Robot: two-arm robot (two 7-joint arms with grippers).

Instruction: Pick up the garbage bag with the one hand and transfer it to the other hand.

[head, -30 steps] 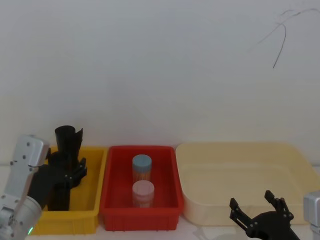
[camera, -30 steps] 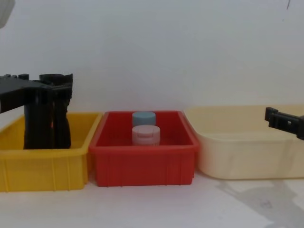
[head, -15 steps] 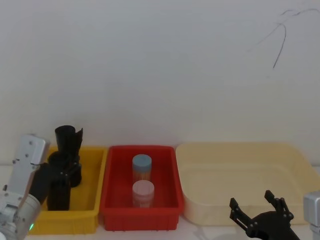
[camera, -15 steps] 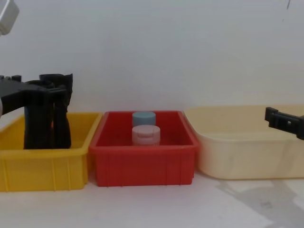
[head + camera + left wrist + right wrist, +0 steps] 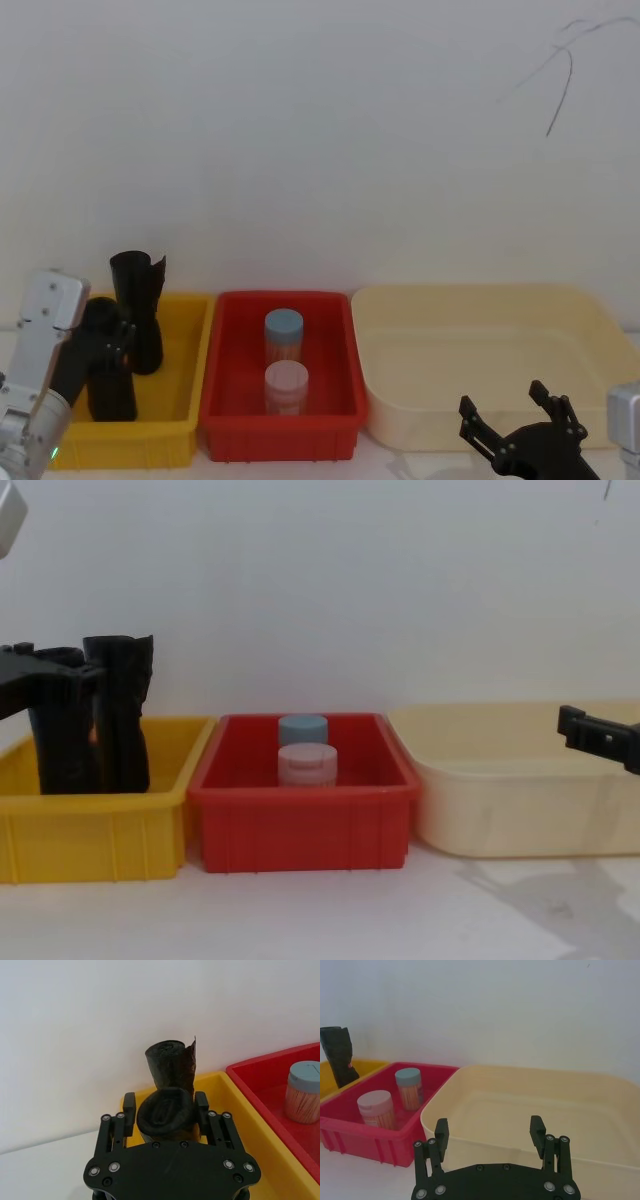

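Now, garbage bag [image 5: 165, 1120] upright, tight between fingers of left end effector [image 5: 165, 1103].

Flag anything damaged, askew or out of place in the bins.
Only the second black roll at the back of the yellow bin: its top edge is jagged, with a loose flap sticking up. The garbage bag stands upright, clamped in the left gripper.

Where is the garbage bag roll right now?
Head view: the garbage bag is upright in the yellow bin on the robot's left, clasped by the left gripper, beside another roll.
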